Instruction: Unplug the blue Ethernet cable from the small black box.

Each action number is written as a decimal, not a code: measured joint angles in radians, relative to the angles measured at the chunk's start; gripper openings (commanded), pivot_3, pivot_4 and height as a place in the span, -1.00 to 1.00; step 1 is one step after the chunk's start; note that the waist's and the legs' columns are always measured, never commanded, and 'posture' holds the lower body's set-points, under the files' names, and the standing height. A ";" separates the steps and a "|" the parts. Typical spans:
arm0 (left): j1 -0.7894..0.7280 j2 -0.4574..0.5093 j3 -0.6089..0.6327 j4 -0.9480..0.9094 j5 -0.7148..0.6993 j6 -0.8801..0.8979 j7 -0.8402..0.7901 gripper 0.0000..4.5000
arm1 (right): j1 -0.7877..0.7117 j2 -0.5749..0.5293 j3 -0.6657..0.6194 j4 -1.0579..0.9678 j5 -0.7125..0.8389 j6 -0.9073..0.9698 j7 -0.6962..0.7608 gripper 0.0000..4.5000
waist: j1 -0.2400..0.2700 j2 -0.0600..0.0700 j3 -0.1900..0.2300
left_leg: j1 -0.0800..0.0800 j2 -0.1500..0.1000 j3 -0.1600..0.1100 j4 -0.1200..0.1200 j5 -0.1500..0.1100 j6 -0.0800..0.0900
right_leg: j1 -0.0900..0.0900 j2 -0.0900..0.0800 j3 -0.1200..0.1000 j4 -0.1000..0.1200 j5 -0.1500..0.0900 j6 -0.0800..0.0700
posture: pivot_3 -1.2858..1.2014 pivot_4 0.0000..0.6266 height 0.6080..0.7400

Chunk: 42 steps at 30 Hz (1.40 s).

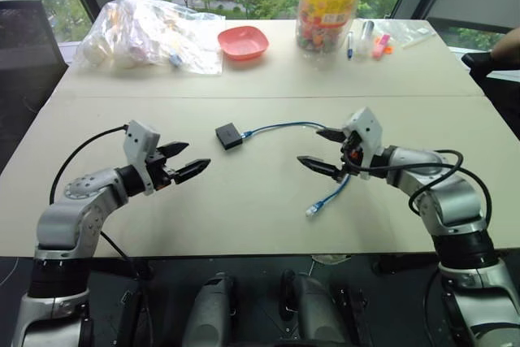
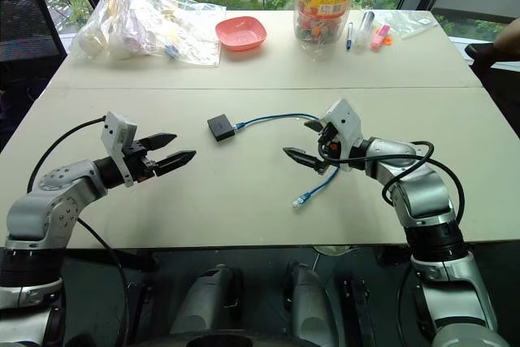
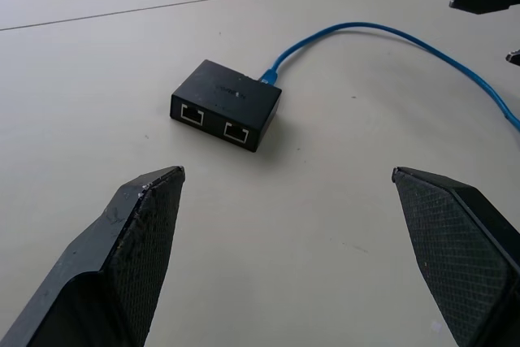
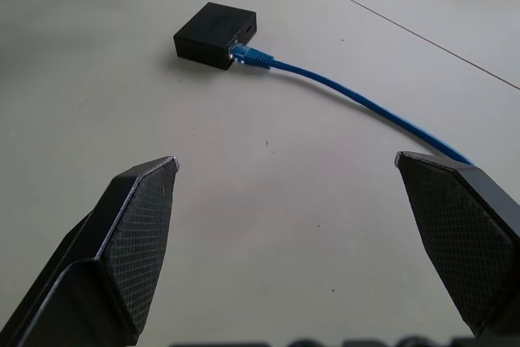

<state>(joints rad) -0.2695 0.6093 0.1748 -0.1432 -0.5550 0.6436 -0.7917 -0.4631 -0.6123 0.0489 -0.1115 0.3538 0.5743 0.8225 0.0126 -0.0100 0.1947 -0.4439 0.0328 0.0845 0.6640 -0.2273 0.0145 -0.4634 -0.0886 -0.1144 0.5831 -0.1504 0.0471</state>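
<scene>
The small black box lies flat on the table, with the blue Ethernet cable plugged into one side — the cable arcs away from the box and passes under the right gripper. Both that gripper and the left gripper hover near the box, one on each side, fingers spread and holding nothing.
</scene>
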 measured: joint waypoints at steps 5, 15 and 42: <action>-0.025 -0.004 -0.001 0.033 0.001 -0.018 -0.006 0.88 | -0.018 0.011 0.023 0.025 -0.020 -0.020 0.006 1.00 | 0.000 0.000 0.000 | 0.000 0.000 0.000 0.000 0.000 0.001 | 0.000 0.000 0.000 0.000 0.000 0.000 | 0.03 -0.52 1.00; -0.047 -0.004 -0.022 0.064 0.038 -0.051 -0.013 0.88 | -0.069 0.039 0.044 0.085 -0.049 -0.056 0.011 1.00 | 0.000 0.000 0.000 | 0.000 0.000 0.000 0.000 0.001 0.002 | 0.000 0.000 0.000 0.000 0.000 0.000 | 0.03 -0.52 1.00; 0.079 0.032 0.055 -0.069 -0.025 -0.007 -0.004 0.88 | -0.746 0.491 0.209 1.419 -0.447 -0.656 0.038 1.00 | -0.035 0.000 0.000 | 0.002 0.000 0.001 0.000 0.003 0.000 | -0.003 0.001 0.002 0.012 0.003 0.001 | 0.03 -0.52 1.00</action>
<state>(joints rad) -0.1903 0.6417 0.2296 -0.2118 -0.5802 0.6368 -0.7961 -1.2092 -0.1214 0.2578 1.3076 -0.0932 -0.0820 0.8607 -0.0224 -0.0096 0.1949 -0.4421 0.0330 0.0851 0.6636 -0.2246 0.0150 -0.4665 -0.0876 -0.1123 0.5955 -0.1476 0.0486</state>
